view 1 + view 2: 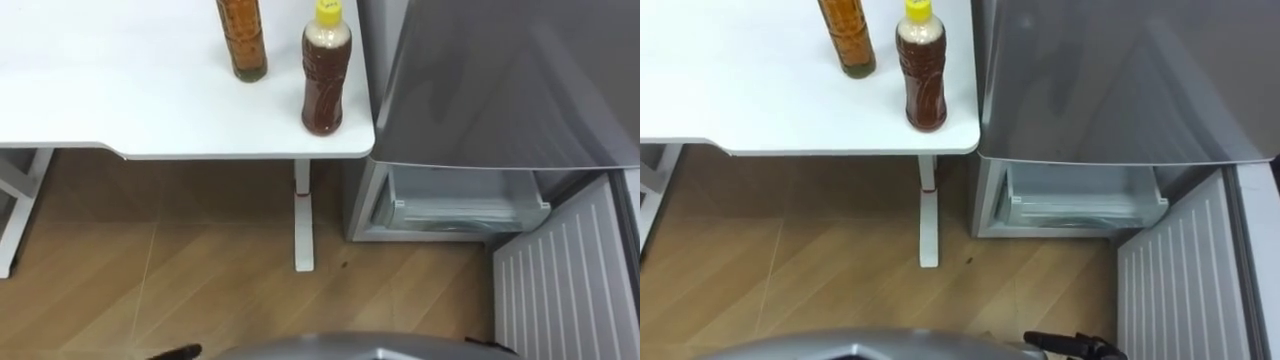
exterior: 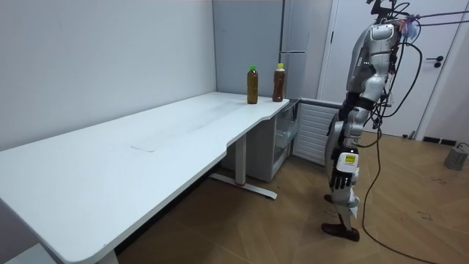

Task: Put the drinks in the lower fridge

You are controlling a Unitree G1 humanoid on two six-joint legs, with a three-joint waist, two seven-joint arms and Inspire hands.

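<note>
While slack and empty, left robot hand over open floor; bottles near table edge by fridge.

Table: we see it just left of the fridge.
Bottles: left bottle and right bottle stand on its right end.
Drawer: low in the fridge, door swung out rightward.
</note>
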